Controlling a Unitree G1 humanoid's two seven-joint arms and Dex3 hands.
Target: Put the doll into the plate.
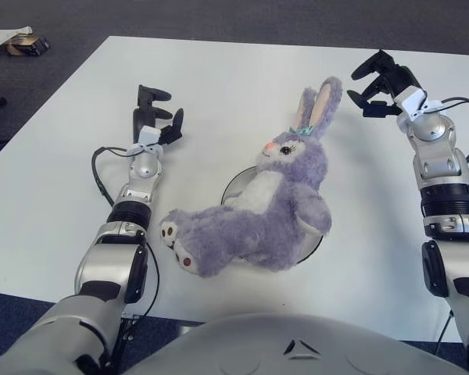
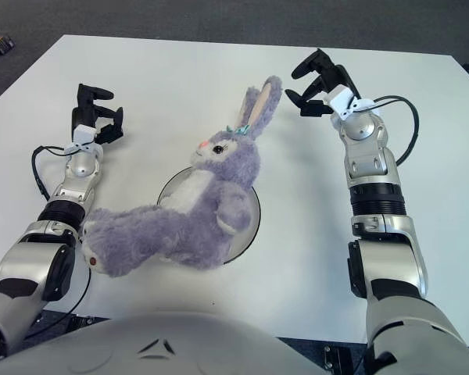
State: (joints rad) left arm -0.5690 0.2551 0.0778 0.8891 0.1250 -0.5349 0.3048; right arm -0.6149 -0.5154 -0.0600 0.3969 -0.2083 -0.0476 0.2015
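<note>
Lying diagonally across the plate [image 1: 233, 184]: purple bunny doll [image 1: 258, 211], ears reaching toward the nearer right hand [image 1: 383, 82], feet overhanging toward the left hand [image 1: 152, 117]; both hands' fingers apart, holding nothing.

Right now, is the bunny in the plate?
Mostly in: the bunny lies across the plate, feet hanging over onto the table.

The lavender plush rabbit doll [image 1: 270, 207] has a white belly, pink inner ears, a pink nose, a teal bow and white-and-brown foot pads. Beneath it the round plate [image 1: 236, 184] shows a dark rim. The worktop [image 1: 55, 180] is plain white, against dark grey carpet floor [image 1: 219, 17] along the frame's top. Both silver arms end in black fingers [image 1: 152, 94].
</note>
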